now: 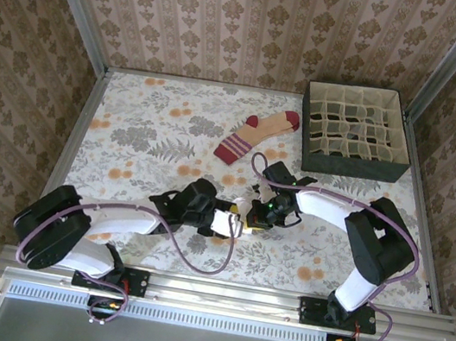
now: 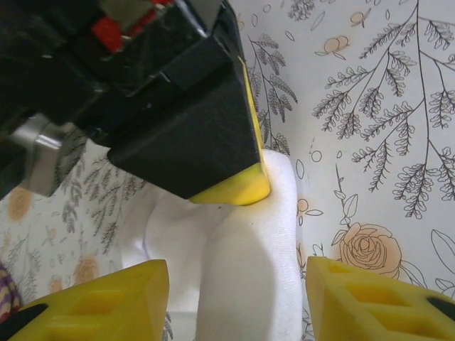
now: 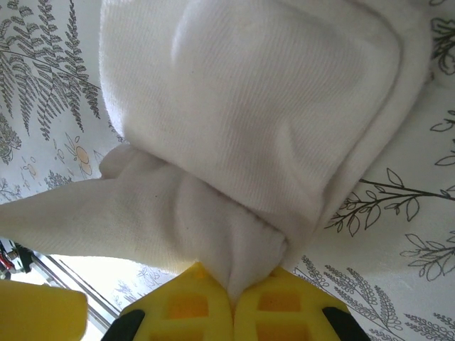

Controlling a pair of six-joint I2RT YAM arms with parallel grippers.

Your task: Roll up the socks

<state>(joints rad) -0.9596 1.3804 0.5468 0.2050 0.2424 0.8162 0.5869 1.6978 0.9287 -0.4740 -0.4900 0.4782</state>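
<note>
The cream-white sock (image 1: 234, 221) lies bunched into a thick fold in the middle of the table, between my two grippers. My right gripper (image 3: 232, 302) is shut on a pinch of its fabric, and the rolled bulk of the sock (image 3: 249, 106) lies just beyond the fingertips. My left gripper (image 2: 238, 302) is open, its yellow fingers (image 2: 106, 305) standing either side of the white sock (image 2: 249, 263) with a gap at each side. The right gripper's yellow-tipped finger (image 2: 234, 186) rests on the sock from above. The tan sock (image 1: 256, 136), with maroon toe and striped cuff, lies flat further back.
A dark box with a cream divider grid (image 1: 355, 131) stands at the back right. The flowered tablecloth (image 1: 146, 139) covers the table inside patterned walls. The two arms (image 1: 327, 209) meet near the centre, with looping cables beside them.
</note>
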